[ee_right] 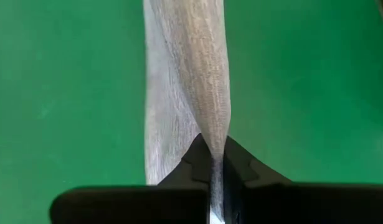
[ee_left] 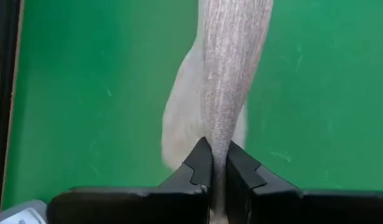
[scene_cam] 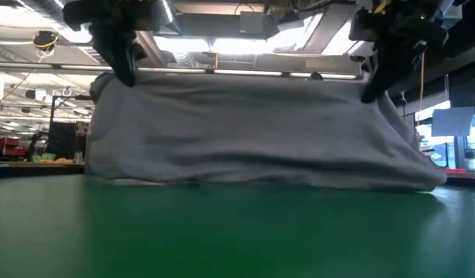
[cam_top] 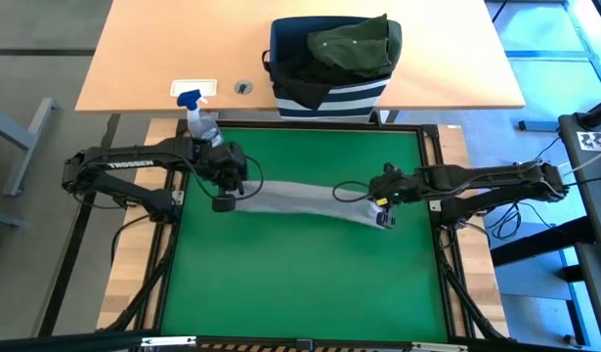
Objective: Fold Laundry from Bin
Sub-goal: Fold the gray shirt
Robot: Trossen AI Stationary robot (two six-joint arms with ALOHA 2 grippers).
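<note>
Left claw (cam_top: pixel 225 195) clenched on one top corner of the light grey garment (cam_top: pixel 290 200). Cloth is pinched between its fingertips (ee_left: pixel 202 163) and runs straight out from them in the left wrist view.

Right claw (cam_top: pixel 381 208) same deal: clamped on the opposite top corner, fabric squeezed in the slit between its fingers (ee_right: pixel 197 160).

Grey garment hangs stretched between the two claws, top edge taut and roughly level in the low view. Lower edge drapes below both claws and lies on the green mat (cam_top: pixel 300 284) of the table; the hem by the right claw spreads out a bit wider than by the left.

Bin (cam_top: pixel 331 70) sits on the wooden table (cam_top: pixel 163 59) beyond both claws, well apart from them, closer to the right claw's side. Dark olive green garment (cam_top: pixel 357 44) lies on top of it, black garment (cam_top: pixel 302 66) beside and under that.

Spray bottle (cam_top: pixel 199 117) stands just behind the left claw, near the mat's edge.
</note>
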